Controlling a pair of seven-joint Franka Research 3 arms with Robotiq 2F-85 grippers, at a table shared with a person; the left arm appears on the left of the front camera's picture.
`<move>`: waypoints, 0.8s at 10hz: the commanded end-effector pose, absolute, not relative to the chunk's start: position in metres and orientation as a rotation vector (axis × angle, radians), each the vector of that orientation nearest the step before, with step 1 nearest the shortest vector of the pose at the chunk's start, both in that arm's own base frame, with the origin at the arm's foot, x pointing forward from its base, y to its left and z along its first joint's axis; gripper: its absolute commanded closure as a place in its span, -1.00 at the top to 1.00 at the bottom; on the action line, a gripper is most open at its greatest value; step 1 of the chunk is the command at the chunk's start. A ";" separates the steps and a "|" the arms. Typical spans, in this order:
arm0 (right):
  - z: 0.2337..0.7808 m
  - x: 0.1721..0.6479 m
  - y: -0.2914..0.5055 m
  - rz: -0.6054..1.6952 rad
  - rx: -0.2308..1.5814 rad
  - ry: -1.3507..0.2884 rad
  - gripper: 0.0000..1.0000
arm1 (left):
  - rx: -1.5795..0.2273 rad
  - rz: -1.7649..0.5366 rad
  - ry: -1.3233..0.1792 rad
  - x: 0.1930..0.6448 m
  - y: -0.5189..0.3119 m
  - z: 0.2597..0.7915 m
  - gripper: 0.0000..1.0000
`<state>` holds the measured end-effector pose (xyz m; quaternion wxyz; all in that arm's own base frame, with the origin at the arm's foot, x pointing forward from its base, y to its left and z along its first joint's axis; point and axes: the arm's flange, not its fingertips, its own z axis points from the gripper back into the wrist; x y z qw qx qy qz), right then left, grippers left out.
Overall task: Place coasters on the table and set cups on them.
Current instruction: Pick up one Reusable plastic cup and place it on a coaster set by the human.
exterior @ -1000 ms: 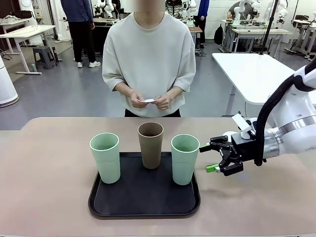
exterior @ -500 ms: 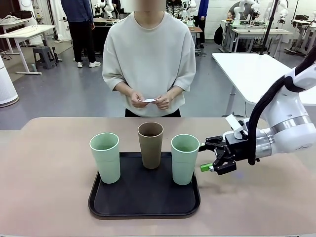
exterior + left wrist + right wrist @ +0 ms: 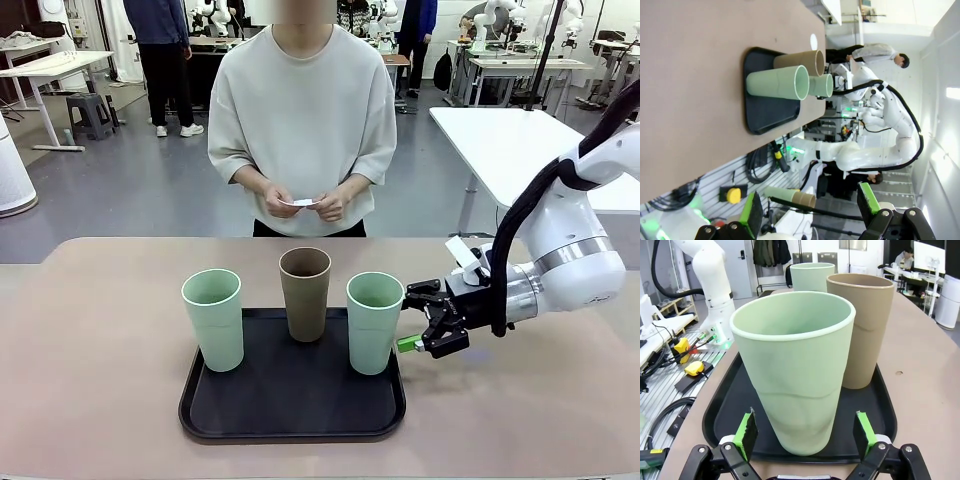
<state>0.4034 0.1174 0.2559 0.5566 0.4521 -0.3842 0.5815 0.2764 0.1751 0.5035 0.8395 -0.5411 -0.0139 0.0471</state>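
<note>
Three cups stand on a black tray [image 3: 290,415] on the table [image 3: 100,380]: a mint one [image 3: 213,320] at left, a brown one [image 3: 305,293] behind the middle, a mint one [image 3: 374,322] at right. My right gripper [image 3: 410,320] is open, fingertips at the right mint cup's side. In the right wrist view this cup [image 3: 795,365] rises between the green pads [image 3: 746,429], with a gap on each side. The left gripper [image 3: 810,210] is open and holds nothing, far from the tray [image 3: 765,115]. The person's hands hold thin white coasters [image 3: 300,203].
A white table [image 3: 520,140] stands behind at the right. Bare tabletop lies left and right of the tray. In the right wrist view the brown cup [image 3: 865,325] and the far mint cup [image 3: 812,275] stand close behind the near one.
My right gripper has moved left along the table up to the right mint cup, staying open. The cups, tray and the person's hands have not moved.
</note>
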 end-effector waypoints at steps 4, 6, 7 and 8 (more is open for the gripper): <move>0.252 0.409 0.130 1.370 1.060 -0.941 1.00 | -1.154 0.104 -0.036 0.275 0.175 0.505 1.00; 0.251 0.411 0.132 1.370 1.065 -0.953 1.00 | -1.154 0.104 -0.036 0.275 0.175 0.505 1.00; 0.252 0.412 0.134 1.372 1.068 -0.961 1.00 | -1.154 0.104 -0.036 0.275 0.175 0.505 1.00; 0.252 0.413 0.136 1.374 1.071 -0.962 1.00 | -1.154 0.104 -0.036 0.275 0.175 0.505 1.00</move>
